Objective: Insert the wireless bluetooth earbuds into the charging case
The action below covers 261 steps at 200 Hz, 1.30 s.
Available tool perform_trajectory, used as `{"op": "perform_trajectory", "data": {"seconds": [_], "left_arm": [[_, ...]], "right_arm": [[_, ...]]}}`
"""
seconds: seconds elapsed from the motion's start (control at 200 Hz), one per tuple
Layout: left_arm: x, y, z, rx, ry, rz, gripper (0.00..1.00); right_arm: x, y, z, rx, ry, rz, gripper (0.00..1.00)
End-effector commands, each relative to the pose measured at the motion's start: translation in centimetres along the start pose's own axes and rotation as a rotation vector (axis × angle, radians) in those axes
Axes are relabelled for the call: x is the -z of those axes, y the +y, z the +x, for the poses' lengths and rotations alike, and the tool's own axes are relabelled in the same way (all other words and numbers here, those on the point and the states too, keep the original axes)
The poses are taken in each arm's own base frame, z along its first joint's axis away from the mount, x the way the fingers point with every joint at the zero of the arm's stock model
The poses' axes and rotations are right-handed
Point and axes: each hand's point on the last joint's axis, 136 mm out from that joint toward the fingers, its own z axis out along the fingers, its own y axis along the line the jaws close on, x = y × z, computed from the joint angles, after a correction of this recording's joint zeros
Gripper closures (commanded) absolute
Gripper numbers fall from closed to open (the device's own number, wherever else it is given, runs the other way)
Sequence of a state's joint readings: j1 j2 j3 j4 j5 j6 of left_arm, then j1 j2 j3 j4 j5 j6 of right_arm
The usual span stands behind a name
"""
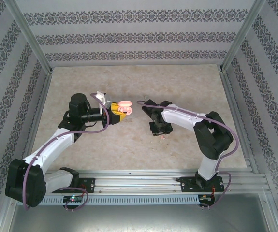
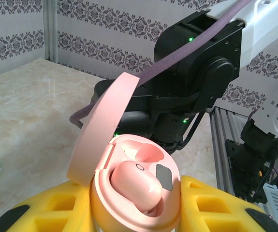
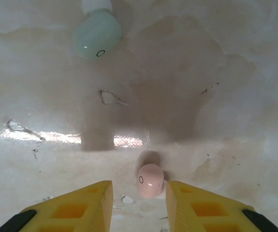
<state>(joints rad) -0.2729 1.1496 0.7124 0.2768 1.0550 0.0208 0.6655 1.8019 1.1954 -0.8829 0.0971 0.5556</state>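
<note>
Two buds are pink: the seated bud (image 2: 135, 186) rests in a well of the open case (image 2: 105, 130), lid tilted up, which the left gripper (image 2: 138, 220) clamps between its yellow fingers above the table (image 1: 129, 150). The loose bud (image 3: 151, 180) lies on the table between the tips of the right gripper (image 3: 139, 188), close against one finger with a gap to the other, so those jaws stand partly apart, holding nothing. One green bud (image 3: 97, 38) lies farther ahead.
</note>
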Motion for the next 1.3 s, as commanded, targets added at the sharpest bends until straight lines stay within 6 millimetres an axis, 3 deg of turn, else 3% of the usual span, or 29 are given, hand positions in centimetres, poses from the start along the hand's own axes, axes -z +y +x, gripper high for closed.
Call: {"op": "perform_trajectory", "data": {"seconds": [0.0,0.789,1.064,1.299], "left_arm": [[0.4,-0.4,0.0,-0.037,-0.003,-0.007,0.81],[0.7,-0.6,0.0,-0.042,0.009,-0.015,0.81],[0.7,-0.6,-0.3,-0.044,0.005,-0.016,0.81],[0.7,-0.7,-0.3,-0.039,0.007,-0.014,0.81]], "right_arm": [[-0.7,-0.4,0.6,0.041,0.018,0.033,0.67],[-3.2,-0.9,1.6,0.067,0.084,0.051,0.73],[-0.8,-1.5,0.6,0.045,-0.012,0.02,0.81],[1.9,0.2,-0.1,-0.055,-0.076,-0.226,0.81]]}}
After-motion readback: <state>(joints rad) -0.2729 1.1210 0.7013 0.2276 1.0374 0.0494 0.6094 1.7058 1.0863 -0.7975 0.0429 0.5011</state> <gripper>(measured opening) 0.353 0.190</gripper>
